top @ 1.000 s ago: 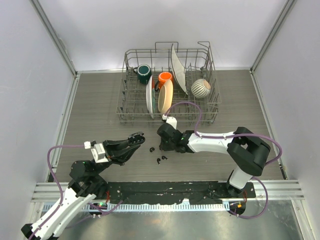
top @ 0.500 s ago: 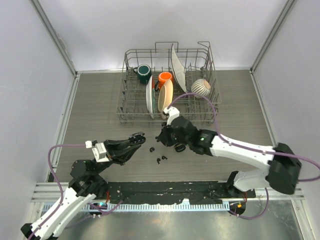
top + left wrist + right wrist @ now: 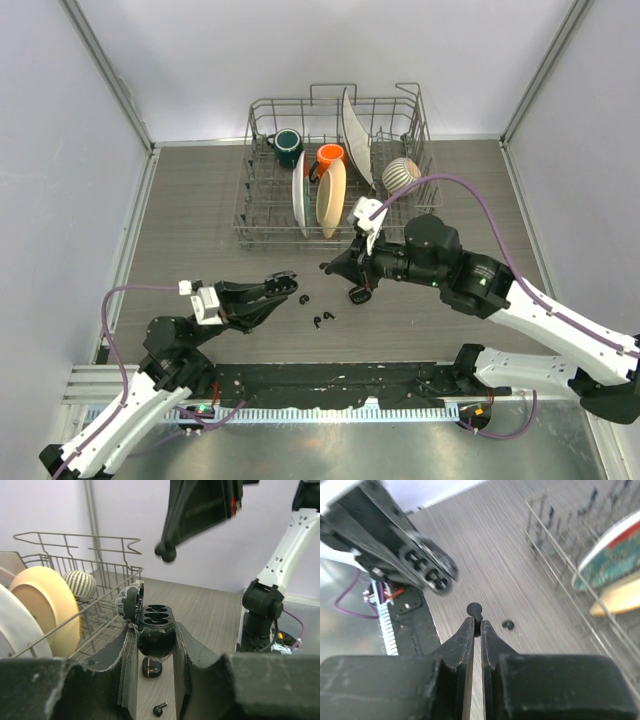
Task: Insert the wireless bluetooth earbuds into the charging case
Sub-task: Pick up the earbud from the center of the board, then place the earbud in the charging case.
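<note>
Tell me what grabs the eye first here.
The left gripper holds an open case, its two sockets facing up, near the front of the table. Close by, the right gripper pinches a tiny black earbud at its tips. A wire rack of dishes stands at the back, and loose earbuds lie between the arms.

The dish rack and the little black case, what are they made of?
The dish rack looks like metal wire with a dull grey coating: thin bent rods crossing in a grid. The charging case, clamped in the left gripper, looks like hard plastic, black and glossy: light glints on its rounded lid. Looks alone can't prove it.
</note>
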`<state>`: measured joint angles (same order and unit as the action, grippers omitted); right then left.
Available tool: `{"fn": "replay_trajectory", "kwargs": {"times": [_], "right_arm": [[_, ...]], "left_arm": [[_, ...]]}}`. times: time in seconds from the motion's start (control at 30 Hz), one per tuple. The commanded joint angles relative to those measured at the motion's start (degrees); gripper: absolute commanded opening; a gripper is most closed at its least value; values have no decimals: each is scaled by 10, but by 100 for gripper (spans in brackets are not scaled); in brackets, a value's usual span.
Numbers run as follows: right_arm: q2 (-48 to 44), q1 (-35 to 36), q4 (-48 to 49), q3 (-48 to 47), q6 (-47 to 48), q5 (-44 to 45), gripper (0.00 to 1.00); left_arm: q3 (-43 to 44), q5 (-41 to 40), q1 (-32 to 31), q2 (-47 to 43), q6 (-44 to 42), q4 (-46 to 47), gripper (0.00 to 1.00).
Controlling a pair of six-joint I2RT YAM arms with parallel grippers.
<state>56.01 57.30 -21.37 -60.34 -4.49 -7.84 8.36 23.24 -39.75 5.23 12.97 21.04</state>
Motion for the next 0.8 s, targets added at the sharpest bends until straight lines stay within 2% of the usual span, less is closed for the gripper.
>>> {"fn": "replay_trajectory", "kwargs": {"times": [0.0,0.17,0.37,0.77], "right_arm": [[23,16,-46,-92,68,-97,1],[53,58,-76,-141,113,-144,1],[68,83,-92,-167,134,-159,1],[93,98,-94,-195,150,-164,1]], "left_arm": [[27,69,-2,27,-7,55,0],[42,114,-2,82,3,93,0],[54,140,-2,124,17,132,0],[75,206,-2,167,37,156,0]]}}
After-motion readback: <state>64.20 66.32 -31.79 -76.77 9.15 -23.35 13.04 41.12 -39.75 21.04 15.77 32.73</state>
